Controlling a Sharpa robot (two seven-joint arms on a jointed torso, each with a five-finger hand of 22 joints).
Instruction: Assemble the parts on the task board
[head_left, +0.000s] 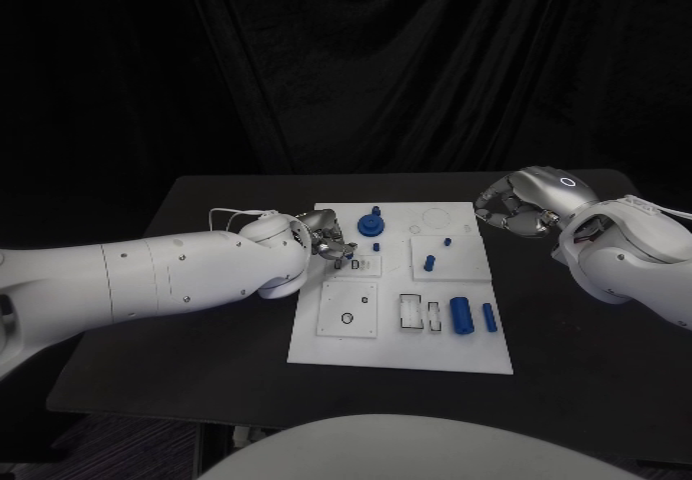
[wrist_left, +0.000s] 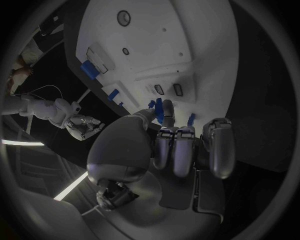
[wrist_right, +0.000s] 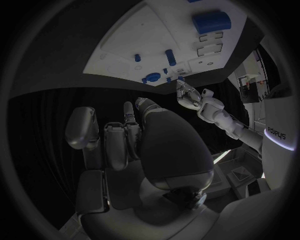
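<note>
Lettering, unreadable, on white arm (wrist_right: 275, 134)

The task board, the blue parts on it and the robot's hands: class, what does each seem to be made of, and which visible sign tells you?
Task board: probably rigid plastic, matt white, flat with clean-cut recesses.
Blue parts, such as the large cylinder: likely plastic, uniform colour with little glare.
Left hand and right hand: look metallic, silver-grey with soft highlights, though painted plastic cannot be ruled out.

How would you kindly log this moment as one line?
left robot hand: over task board, holding a small blue part | right robot hand: curled, beside board | large blue cylinder: lying flat
</note>
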